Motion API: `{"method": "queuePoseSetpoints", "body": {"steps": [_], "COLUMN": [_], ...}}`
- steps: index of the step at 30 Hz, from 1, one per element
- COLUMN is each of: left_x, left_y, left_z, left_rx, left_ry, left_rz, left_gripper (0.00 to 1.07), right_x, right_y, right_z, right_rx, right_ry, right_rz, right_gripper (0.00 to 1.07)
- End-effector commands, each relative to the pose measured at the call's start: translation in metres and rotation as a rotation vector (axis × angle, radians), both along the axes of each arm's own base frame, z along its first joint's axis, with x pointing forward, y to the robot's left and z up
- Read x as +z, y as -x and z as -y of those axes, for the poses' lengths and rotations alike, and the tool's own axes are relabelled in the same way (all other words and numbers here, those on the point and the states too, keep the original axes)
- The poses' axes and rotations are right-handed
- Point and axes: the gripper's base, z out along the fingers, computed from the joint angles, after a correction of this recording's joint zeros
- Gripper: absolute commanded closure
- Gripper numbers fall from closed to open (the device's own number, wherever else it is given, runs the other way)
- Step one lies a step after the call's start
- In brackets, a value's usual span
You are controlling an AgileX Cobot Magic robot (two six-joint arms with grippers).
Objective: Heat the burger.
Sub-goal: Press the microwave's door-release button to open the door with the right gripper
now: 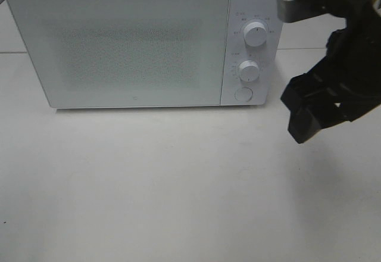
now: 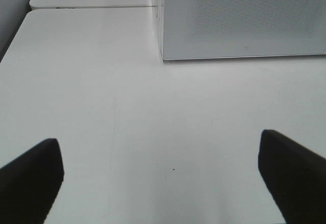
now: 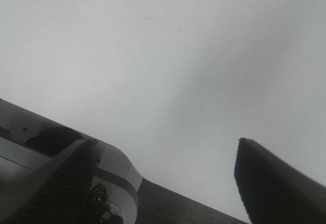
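Note:
The burger is not in any view. A white microwave (image 1: 125, 44) stands at the back of the table with its door shut; its front corner also shows in the left wrist view (image 2: 239, 20). My right gripper (image 1: 306, 119) hangs in the air to the right of the microwave's control panel (image 1: 250, 41), apart from it. In the right wrist view the gripper (image 3: 165, 183) is open and empty over bare table. My left gripper (image 2: 160, 183) is open and empty, high over the table in front of the microwave's left side. It does not show in the exterior view.
The microwave has two white knobs (image 1: 255, 35) and a round button (image 1: 243, 93). The white table (image 1: 178, 184) spreads in front of it. A grey arm base (image 3: 102, 168) and the table's dark edge show in the right wrist view.

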Motion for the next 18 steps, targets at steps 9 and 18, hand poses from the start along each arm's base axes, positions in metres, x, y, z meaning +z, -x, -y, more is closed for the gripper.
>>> {"method": "queuePoseSetpoints", "body": {"steps": [9, 18], "left_x": [0.000, 0.000], "left_y": [0.003, 0.003], "left_z": [0.001, 0.001], "left_rx": [0.002, 0.002], "left_ry": [0.007, 0.007], "left_rz": [0.030, 0.030], "left_gripper": [0.09, 0.09], "right_x": [0.017, 0.012], "right_y": [0.071, 0.129], "right_z": [0.051, 0.093], "right_rx": [0.013, 0.008], "right_ry": [-0.059, -0.143], "right_rz": [0.136, 0.331], "right_gripper": [0.33, 0.33]}}
